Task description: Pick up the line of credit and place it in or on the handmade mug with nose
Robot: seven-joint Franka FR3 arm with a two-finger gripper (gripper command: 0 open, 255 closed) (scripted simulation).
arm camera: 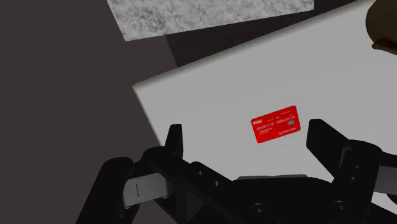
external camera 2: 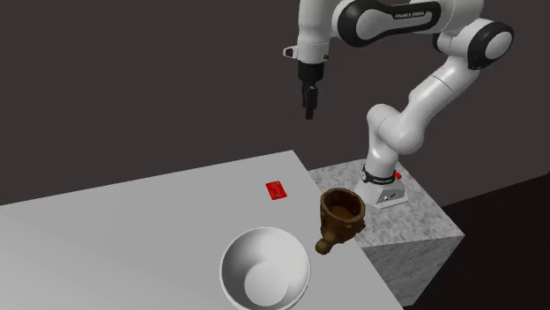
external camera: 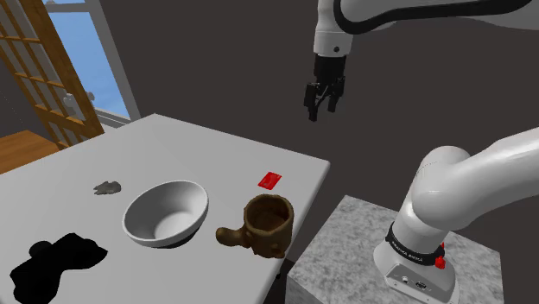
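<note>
The arm [external camera: 471, 186] arches over, its hand [external camera: 321, 110] pointing down high above the smooth pale surface [external camera: 173, 142], fingers apart and empty. The flat red card [external camera: 270, 180] (printed, rectangular) lies there, near the lumpy brown mug [external camera: 268, 223].

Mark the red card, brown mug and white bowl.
red card [external camera: 270, 180]: shoulder view, middle of the card face.
brown mug [external camera: 275, 235]: shoulder view, outer wall.
white bowl [external camera: 164, 209]: shoulder view, inner wall.

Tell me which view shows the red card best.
Wrist view: the red card lies close, its white print visible. The shoulder and second exterior views show it as a small red patch.
</note>
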